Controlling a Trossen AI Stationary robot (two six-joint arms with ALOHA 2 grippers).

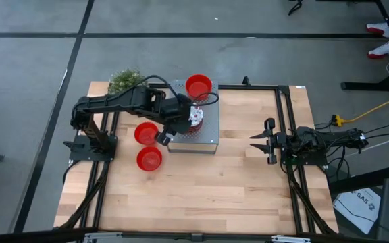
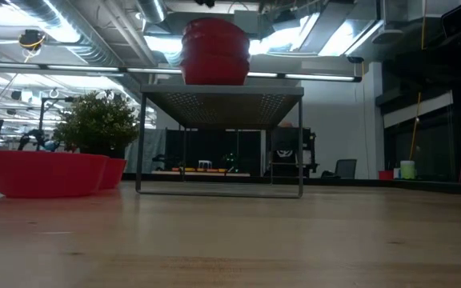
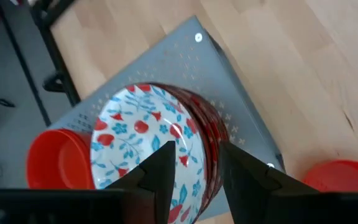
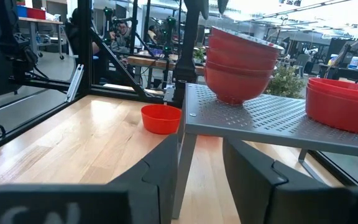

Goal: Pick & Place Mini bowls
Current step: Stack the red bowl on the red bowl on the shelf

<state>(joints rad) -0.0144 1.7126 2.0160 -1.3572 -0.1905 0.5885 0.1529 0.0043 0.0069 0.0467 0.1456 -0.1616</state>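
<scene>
**Patterned bowls stacked on grey box, left fingers parted over the rim**

Nearest in the left wrist view: left gripper (image 3: 194, 177), fingers apart astride the rim of the patterned bowl stack (image 3: 151, 149), not clamping it. Left of centre on the table in the high view, two red bowls (image 1: 146, 133) and (image 1: 149, 159), each empty. At centre, grey perforated box (image 1: 206, 131) carrying the patterned stack beside a nested red bowl stack (image 1: 198, 86). Upper left of the box, green plant (image 1: 123, 79). Far right, right gripper (image 1: 268, 141), parted, empty, well apart from the box.
</scene>
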